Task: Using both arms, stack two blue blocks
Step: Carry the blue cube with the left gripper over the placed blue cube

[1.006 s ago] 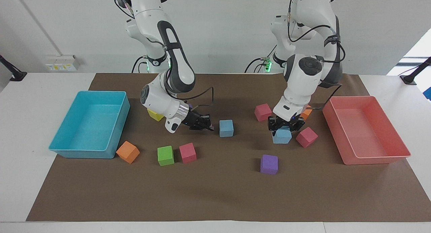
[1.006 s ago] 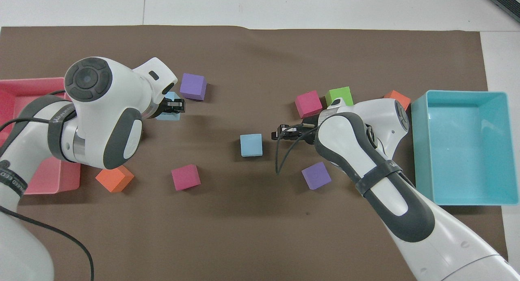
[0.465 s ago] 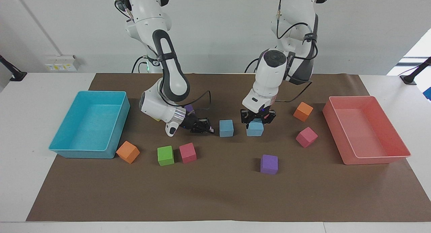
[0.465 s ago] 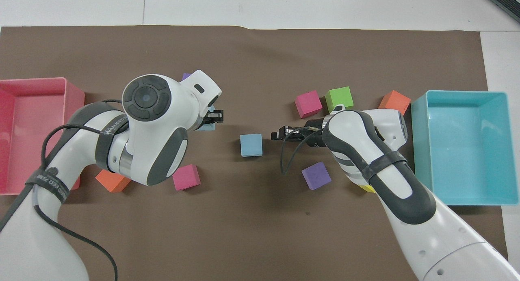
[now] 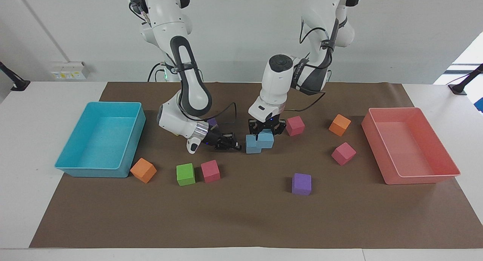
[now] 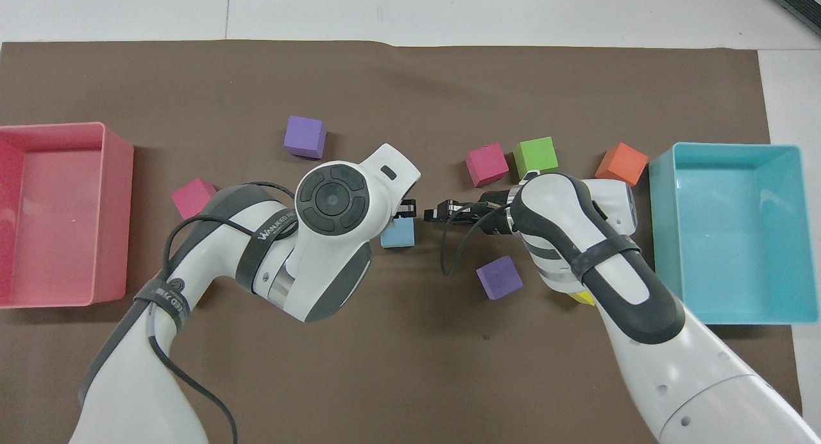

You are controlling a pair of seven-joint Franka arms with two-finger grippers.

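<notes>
Above the tabletop's centre, left gripper (image 5: 265,129), wrist bent straight down, fingers clamped on one blue block (image 5: 266,138), overlaps the resting blue block (image 5: 251,145); right gripper (image 5: 231,144), fingers closed and empty, reaches low beside it.

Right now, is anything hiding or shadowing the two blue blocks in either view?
Facing view: both in plain sight and evenly lit, held block overlapping table block, only soft shadows. Overhead view: left arm covers held block and part of table block; no glare.
</notes>
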